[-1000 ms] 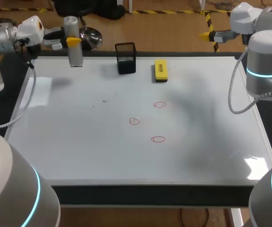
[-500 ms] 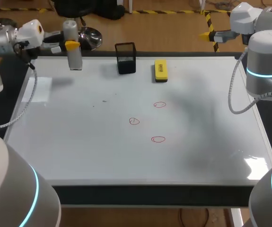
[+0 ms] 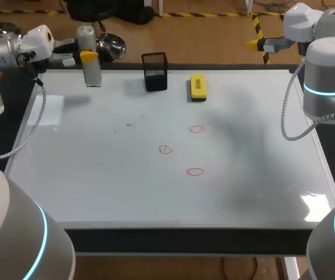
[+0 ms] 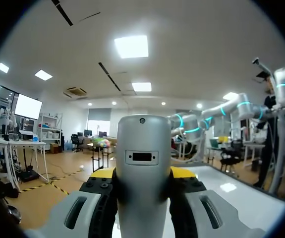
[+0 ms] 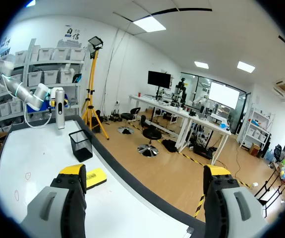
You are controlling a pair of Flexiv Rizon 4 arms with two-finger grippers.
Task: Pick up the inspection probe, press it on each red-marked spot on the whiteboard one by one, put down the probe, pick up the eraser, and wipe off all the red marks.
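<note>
Grip | our left gripper (image 4: pixel 142 174) clamps the grey cylindrical inspection probe (image 3: pixel 91 73) upright, left of the black mesh holder (image 3: pixel 154 73); right gripper (image 5: pixel 144 173) spread, empty | risk: pressing tilted, we slip off the three red circles (image 3: pixel 165 150) nearer us than that holder

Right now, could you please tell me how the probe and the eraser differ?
The probe is a grey cylinder, upright; the eraser is a flat yellow block lying on the whiteboard. The probe is clamped in the left gripper; the eraser lies free, touched by neither arm. The probe is left of the black holder, the eraser right of it. Both are near the board's far edge.
</note>
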